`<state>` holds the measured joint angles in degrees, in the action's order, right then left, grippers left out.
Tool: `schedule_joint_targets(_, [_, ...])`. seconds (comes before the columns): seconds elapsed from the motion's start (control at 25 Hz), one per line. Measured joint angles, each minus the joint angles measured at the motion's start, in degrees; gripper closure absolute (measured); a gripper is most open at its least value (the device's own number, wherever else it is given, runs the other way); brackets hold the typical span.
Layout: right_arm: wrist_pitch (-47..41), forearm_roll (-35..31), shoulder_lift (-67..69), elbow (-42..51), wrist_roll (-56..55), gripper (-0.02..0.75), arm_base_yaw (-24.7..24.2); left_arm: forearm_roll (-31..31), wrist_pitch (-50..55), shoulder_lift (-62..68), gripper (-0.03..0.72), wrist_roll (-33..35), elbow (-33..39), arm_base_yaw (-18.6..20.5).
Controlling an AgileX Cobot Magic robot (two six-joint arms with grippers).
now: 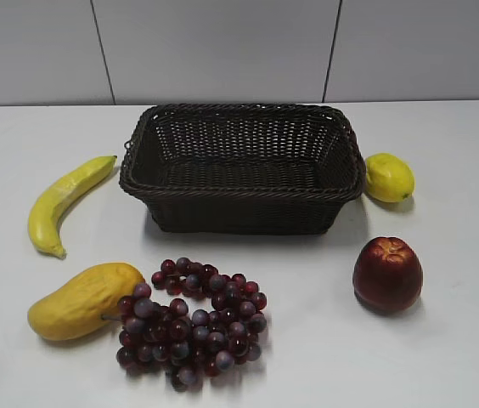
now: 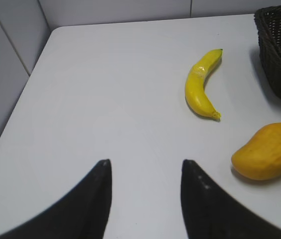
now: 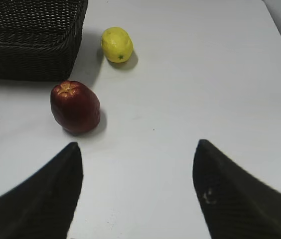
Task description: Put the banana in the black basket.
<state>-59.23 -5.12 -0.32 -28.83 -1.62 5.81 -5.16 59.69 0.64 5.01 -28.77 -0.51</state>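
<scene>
Left fingers (image 2: 145,199), apart and empty, should advance to the banana (image 2: 202,84) ahead-right and close across its middle.

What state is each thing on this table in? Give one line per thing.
banana: lying on table, left of basket, untouched.
black basket: upright, empty.
left pincer: open, holding nothing.
right pincer: open, holding nothing.
mango: lying flat, touching the grapes.
apple: upright.
</scene>
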Motion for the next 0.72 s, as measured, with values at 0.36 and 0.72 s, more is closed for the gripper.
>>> schedule_joint_targets(0.36, [0.0,0.0,0.0,0.0,0.0,0.218,0.0,0.0,0.0,0.0,0.268,0.0,0.0,0.0])
schedule_joint_targets(0.72, [0.0,0.0,0.0,0.0,0.0,0.218,0.0,0.0,-2.9,1.5,0.269,0.0,-1.1,0.0])
